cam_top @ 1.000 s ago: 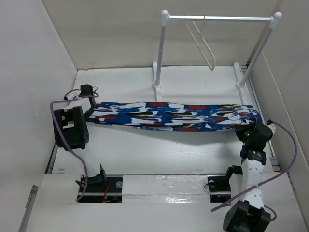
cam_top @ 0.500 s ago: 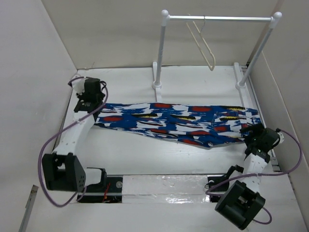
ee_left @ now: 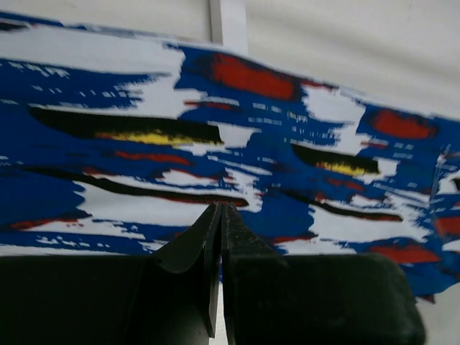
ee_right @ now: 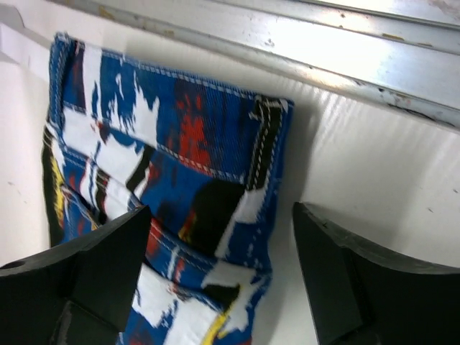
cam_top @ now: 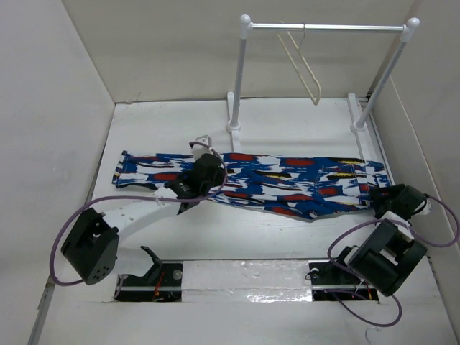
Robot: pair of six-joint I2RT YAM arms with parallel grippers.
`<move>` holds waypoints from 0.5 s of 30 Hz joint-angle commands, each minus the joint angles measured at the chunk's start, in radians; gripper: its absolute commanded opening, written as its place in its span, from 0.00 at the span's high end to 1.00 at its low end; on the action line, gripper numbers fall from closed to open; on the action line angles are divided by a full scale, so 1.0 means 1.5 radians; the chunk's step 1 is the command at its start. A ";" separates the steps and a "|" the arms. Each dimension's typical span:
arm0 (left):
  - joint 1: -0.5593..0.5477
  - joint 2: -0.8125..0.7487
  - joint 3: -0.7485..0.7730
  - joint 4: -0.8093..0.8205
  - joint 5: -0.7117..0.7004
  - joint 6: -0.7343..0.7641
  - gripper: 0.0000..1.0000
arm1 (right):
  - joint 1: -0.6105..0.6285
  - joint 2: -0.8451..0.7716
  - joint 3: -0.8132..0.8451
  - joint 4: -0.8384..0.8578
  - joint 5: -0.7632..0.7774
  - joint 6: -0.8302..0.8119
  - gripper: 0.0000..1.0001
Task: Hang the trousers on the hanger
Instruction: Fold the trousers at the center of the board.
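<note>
Sprawling across white tabletop (cam_top: pixel 287 122): trousers (cam_top: pixel 287 180)

Top external view looked down from above the near edge of the worktop (cam_top: pixel 287 122), covering the whole surface. Left wrist view sat close over the middle of the trousers (ee_left: pixel 273 144), facing the far edge. Right wrist view looked closely at their end by the right edge. All three shared the trousers.

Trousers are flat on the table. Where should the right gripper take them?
Probably the waistband end of the trousers, coming from the right side: it lies flat with a thick stitched hem, and the open right gripper sits either side of it.
</note>
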 commanded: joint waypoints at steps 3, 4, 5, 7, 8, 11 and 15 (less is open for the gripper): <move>-0.098 0.046 0.002 0.069 -0.079 0.016 1.00 | 0.018 0.017 -0.010 0.117 0.004 0.035 0.67; -0.104 0.051 -0.001 0.077 -0.084 0.018 1.00 | 0.029 0.012 -0.004 0.115 0.011 0.026 0.86; -0.104 0.054 -0.006 0.094 -0.085 0.017 1.00 | 0.066 0.005 0.007 0.101 0.010 0.008 0.97; -0.104 0.064 -0.027 0.115 -0.093 0.014 1.00 | 0.124 -0.055 0.020 0.059 0.013 -0.041 1.00; -0.104 0.067 -0.029 0.120 -0.095 0.010 1.00 | 0.154 -0.089 0.021 0.045 0.020 -0.057 1.00; -0.104 0.076 -0.040 0.123 -0.110 0.006 1.00 | 0.364 -0.250 0.028 -0.031 0.053 -0.100 1.00; -0.097 0.075 -0.063 0.134 -0.116 0.004 1.00 | 0.575 -0.367 0.088 -0.125 0.164 -0.116 1.00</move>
